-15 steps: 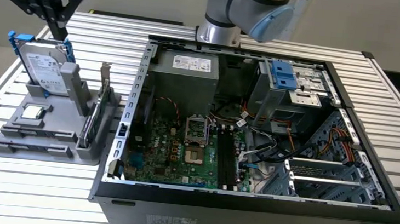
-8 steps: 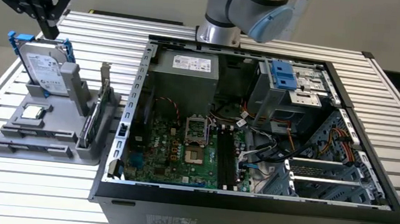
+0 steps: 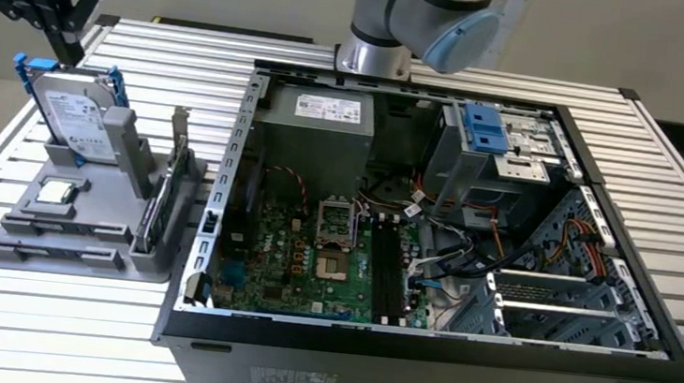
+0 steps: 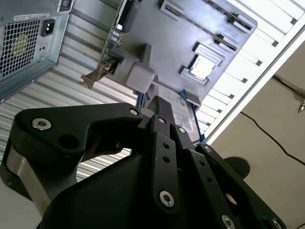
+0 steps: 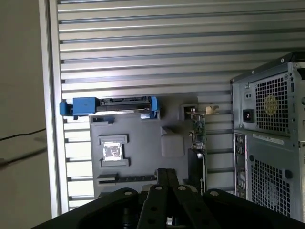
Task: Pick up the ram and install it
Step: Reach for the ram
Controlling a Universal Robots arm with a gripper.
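My gripper (image 3: 70,51) hangs shut with nothing in it at the exterior view's far left, just above the grey parts holder (image 3: 9,258). Its black fingers (image 5: 167,174) point down at that holder. The ram (image 5: 126,179), a long thin dark stick, lies flat in a slot of the holder, close to the fingertips (image 4: 159,114) in the first wrist view. In the second wrist view the ram (image 4: 209,14) sits at the holder's far side. The open computer case (image 3: 428,348) lies to the exterior view's right, with black memory slots (image 3: 387,271) on its green motherboard.
A silver hard drive with blue rails (image 3: 73,119) stands upright in the holder right under the gripper. An upright card with a metal bracket (image 3: 171,175) stands between holder and case. A square chip (image 5: 113,150) lies in the holder. The table edge (image 5: 50,119) is near.
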